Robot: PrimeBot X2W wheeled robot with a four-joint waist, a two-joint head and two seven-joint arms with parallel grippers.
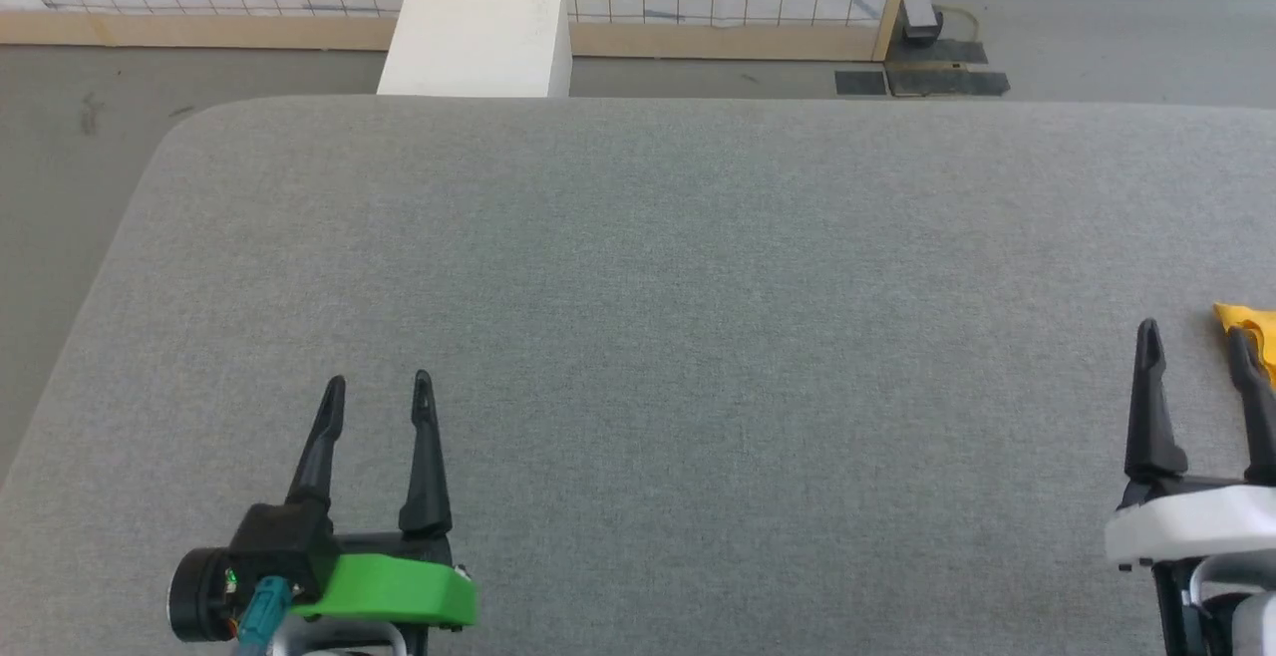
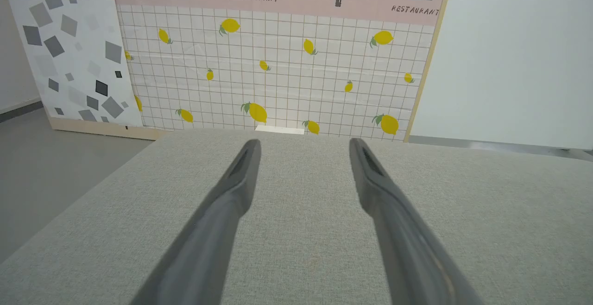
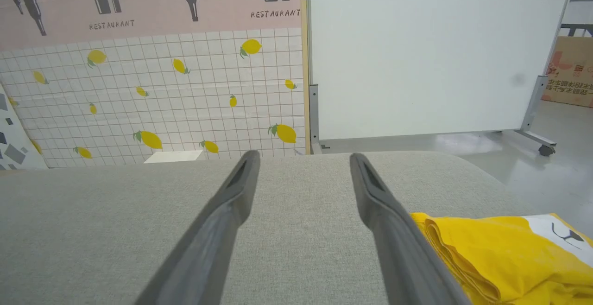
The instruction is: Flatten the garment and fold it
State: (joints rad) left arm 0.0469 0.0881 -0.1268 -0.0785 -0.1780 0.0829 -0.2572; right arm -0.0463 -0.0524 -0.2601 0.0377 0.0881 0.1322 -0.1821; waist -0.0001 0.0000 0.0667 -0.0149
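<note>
The garment [image 3: 500,254] is a mustard-yellow shirt lying bunched on the grey table, with a white patch bearing a thin black mark at its right. In the right wrist view it sits just right of my right finger. The head view catches a corner of the garment [image 1: 1258,329] at the right edge. My right gripper [image 1: 1194,337] hovers open beside that corner, nothing between its fingers; the right gripper [image 3: 303,161] points across bare cloth. My left gripper [image 1: 378,389] stands open at the lower left, far from the shirt; the left gripper [image 2: 303,147] holds nothing.
The grey fabric-covered table [image 1: 658,267] spreads wide between the arms. A white box [image 1: 478,36] stands on the floor beyond its far edge, before a lemon-patterned panel [image 2: 278,68]. A white wheeled partition [image 3: 431,54] stands at the right.
</note>
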